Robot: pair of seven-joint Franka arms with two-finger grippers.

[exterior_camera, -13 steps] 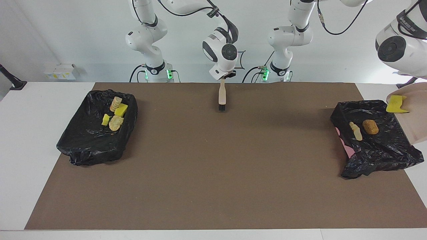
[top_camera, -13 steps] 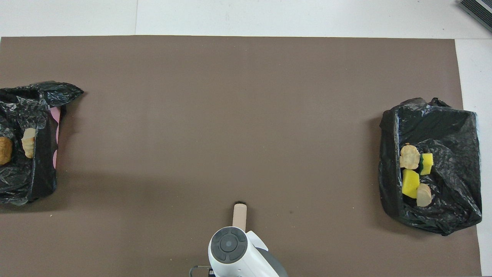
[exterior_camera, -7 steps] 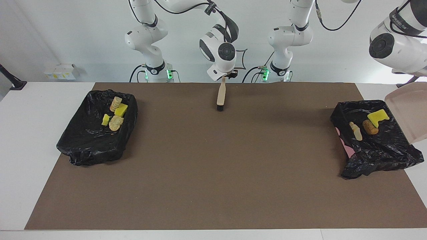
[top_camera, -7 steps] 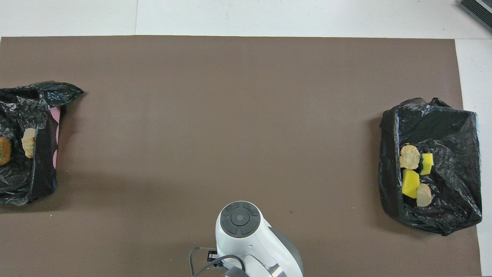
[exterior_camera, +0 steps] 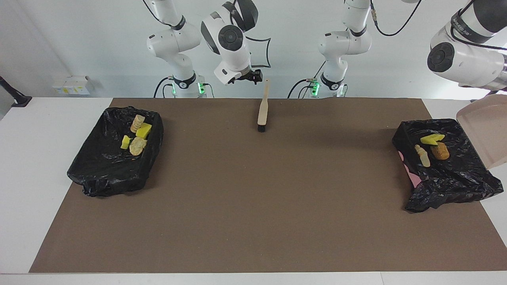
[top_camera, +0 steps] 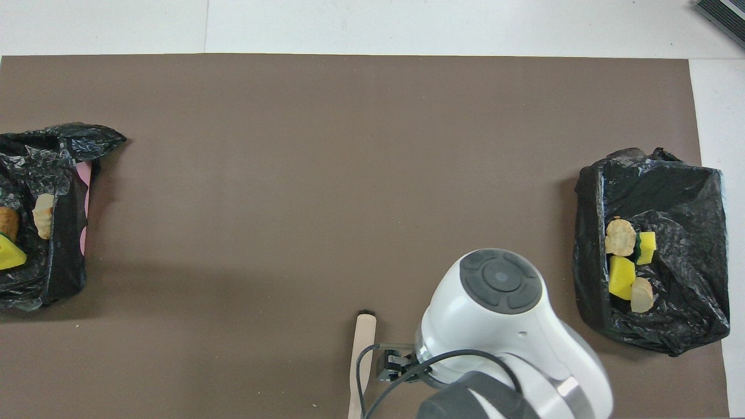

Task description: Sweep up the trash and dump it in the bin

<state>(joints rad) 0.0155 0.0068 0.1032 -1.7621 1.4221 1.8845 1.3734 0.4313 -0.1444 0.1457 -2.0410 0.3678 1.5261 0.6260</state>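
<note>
**Brush lies alone at mid-desk; all the trash sits in two bins**

The white desk (exterior_camera: 35, 178) carries a brown mat (exterior_camera: 253, 206). A bin lined with a black bag sits at each end of the mat.

The trash is all inside these bins. The bin at the right arm's end (exterior_camera: 103, 174) holds four scraps close together: two yellow sponge wedges (exterior_camera: 143, 130) and two beige lumps (exterior_camera: 137, 146). The bin at the left arm's end (exterior_camera: 451, 182) holds three scraps: a yellow wedge (exterior_camera: 431, 139), an orange-brown bread-like piece (exterior_camera: 440, 151) and a pale lump (exterior_camera: 422, 155).

A wooden brush (exterior_camera: 263, 107) lies flat at the edge of the mat nearest the robots, with its handle pointing toward them. The right pincer (exterior_camera: 253, 75) hangs above and beside the handle. It is open and holds nothing.

The left arm (exterior_camera: 463, 59) reaches over its own end of the desk. A pale dustpan (exterior_camera: 484, 134) is raised and tilted beside the bin there. The left pincer is past the edge of the view. It is closed, but what it grips cannot be seen.
</note>
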